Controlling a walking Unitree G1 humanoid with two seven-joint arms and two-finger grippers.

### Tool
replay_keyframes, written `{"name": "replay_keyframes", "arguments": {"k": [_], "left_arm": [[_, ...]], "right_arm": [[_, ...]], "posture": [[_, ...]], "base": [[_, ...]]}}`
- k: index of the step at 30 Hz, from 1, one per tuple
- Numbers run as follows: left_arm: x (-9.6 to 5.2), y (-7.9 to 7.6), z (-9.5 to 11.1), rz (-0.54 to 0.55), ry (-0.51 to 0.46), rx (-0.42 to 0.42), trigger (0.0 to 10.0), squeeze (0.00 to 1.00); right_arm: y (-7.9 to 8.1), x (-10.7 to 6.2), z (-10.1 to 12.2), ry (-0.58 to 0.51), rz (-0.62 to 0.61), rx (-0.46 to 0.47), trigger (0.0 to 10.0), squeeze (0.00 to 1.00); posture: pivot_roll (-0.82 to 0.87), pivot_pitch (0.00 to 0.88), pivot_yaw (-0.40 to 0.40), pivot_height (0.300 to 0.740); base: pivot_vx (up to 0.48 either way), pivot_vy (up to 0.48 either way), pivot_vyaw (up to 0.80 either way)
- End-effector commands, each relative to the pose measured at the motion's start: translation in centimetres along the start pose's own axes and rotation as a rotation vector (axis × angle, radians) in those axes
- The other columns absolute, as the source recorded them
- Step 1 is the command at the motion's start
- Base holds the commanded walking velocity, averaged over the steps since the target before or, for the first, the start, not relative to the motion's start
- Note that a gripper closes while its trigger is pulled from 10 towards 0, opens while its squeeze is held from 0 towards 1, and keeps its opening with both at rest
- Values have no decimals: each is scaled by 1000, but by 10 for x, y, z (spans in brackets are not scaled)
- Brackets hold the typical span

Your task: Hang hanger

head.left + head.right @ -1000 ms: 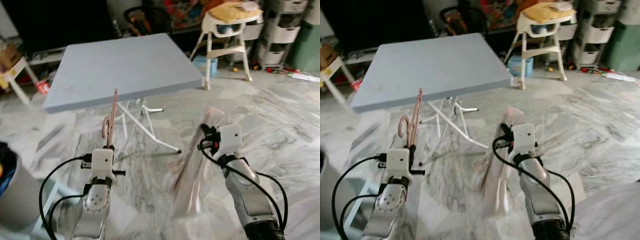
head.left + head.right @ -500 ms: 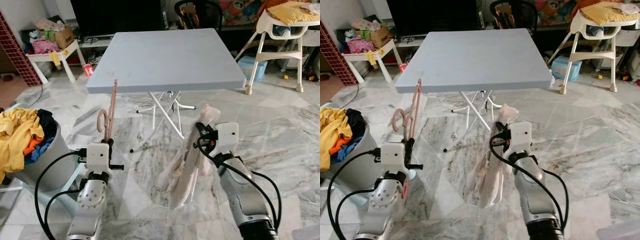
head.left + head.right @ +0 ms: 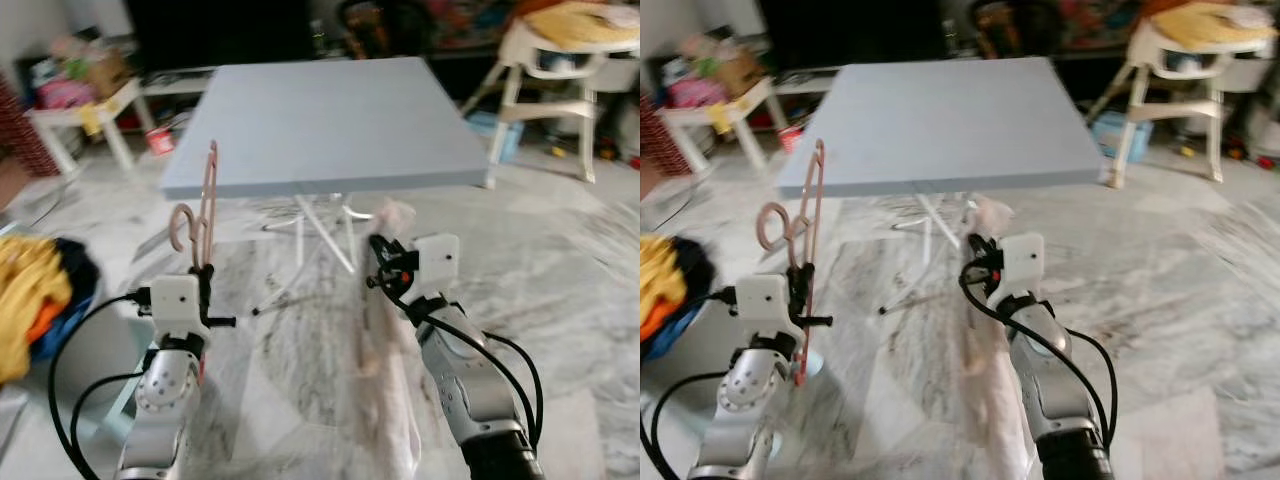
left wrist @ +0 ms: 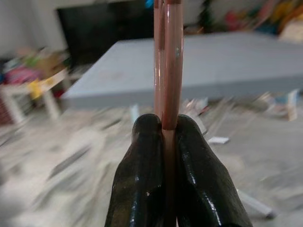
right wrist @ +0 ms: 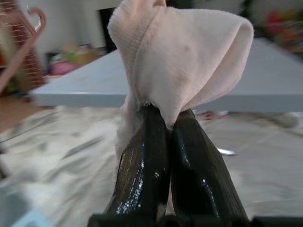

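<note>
A grey table (image 3: 330, 115) is seen ahead on marble floor (image 3: 560, 290); a pink hanger (image 3: 205, 205) is clamped by the left gripper (image 4: 163, 127), a pale cloth (image 5: 180, 66) by the right gripper (image 5: 163, 123).

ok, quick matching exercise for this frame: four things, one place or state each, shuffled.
Things:
1. hanger
2. cloth
3. table
4. high chair

Places or states:
A. hangs down from the right gripper
B. stands ahead, between the two arms
C. held upright in the left gripper
D. far right, behind the table

Pairs: 1-C, 2-A, 3-B, 4-D
</note>
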State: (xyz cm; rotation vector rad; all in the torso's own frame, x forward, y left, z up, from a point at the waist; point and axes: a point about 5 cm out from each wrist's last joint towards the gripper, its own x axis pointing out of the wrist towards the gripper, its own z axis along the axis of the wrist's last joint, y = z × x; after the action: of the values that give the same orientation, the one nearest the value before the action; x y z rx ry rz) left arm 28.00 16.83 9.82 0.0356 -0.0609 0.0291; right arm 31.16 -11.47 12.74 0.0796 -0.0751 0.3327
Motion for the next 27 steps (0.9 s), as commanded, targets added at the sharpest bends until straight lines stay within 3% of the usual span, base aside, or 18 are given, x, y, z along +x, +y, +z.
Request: {"name": "replay_keyframes", "arguments": {"k": [1,8,16,27], "left_arm": [[1,-7,5,-27,-9,-21,10000,0],[3,-8,11,-29,-28,-30,10000,0],[5,-11,20,-12,-61,-22,10000,0],[4,-11,19,-13,-51,-21,10000,0]], "right_arm": [[-7,-1,5,-16,-21,0,10000,0],[-8,1,10,-38,-25,-7,10000,0],[-4,1,14,-58,19,-49,10000,0],[-2,2,13,-60,16,-36,10000,0]], "posture": [[-14,0,42,740],[-14,0,40,740],[-12,0,32,740],[-7,0,35,740]], "base": [[394,274,-594],[391,277,-771],[392,277,0],[383,288,695]]}}
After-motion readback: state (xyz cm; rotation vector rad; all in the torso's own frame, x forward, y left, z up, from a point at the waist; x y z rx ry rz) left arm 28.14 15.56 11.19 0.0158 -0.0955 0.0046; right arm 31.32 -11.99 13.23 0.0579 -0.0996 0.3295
